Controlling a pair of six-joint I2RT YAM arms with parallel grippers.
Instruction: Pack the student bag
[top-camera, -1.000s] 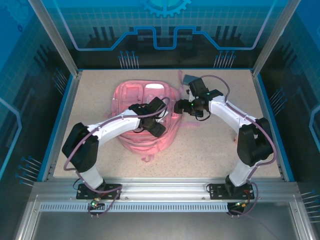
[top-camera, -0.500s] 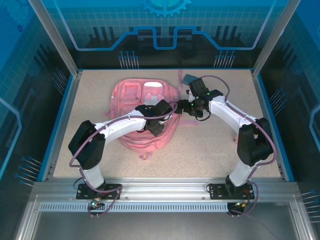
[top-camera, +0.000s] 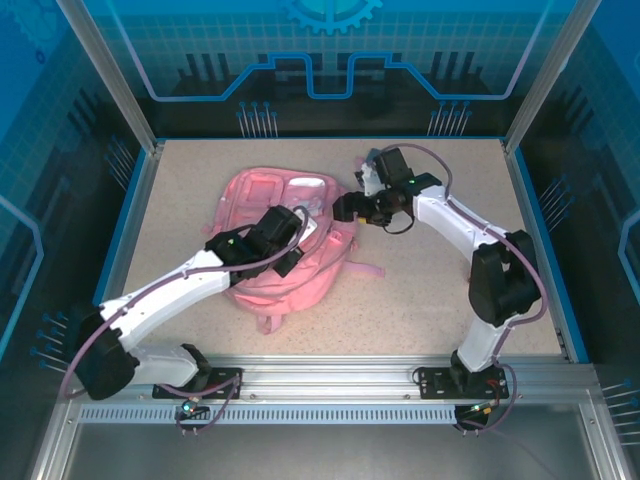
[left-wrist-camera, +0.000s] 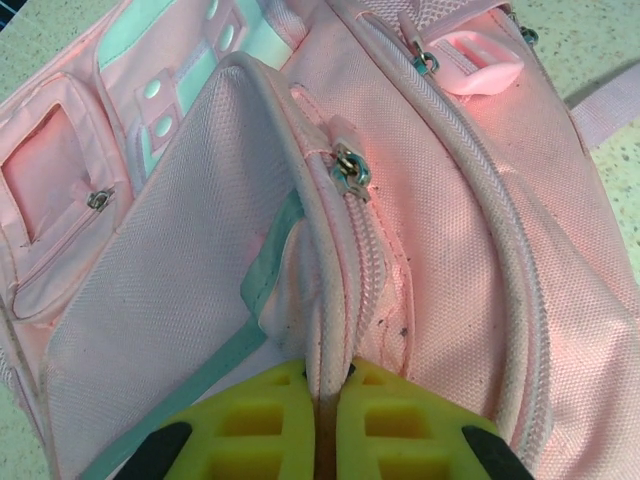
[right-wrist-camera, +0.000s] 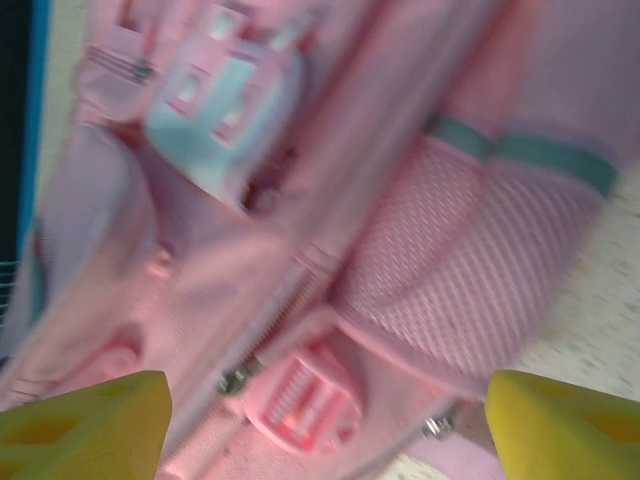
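Observation:
The student bag (top-camera: 270, 260), a pink backpack, lies flat on the speckled table left of the middle. My left gripper (top-camera: 297, 218) is over its upper middle. In the left wrist view that left gripper (left-wrist-camera: 325, 385) is shut on the pale piped edge of the bag (left-wrist-camera: 460, 230) beside a zip, with a metal zip puller (left-wrist-camera: 350, 170) farther along the seam. My right gripper (top-camera: 345, 207) hovers at the bag's right top corner. In the blurred right wrist view the right gripper (right-wrist-camera: 325, 430) is open, its yellow fingers (right-wrist-camera: 90, 420) wide apart above a pink rubber pull tab (right-wrist-camera: 305, 400).
A loose pink strap (top-camera: 365, 268) trails from the bag onto the table to the right. A small grey-blue flat thing (top-camera: 368, 160) peeks out behind the right arm near the back. Blue enclosure walls (top-camera: 128, 220) ring the table.
The left gripper went from open to shut on the bag's piped edge, and the left arm drew back to the left. The right gripper moved left, closer to the bag.

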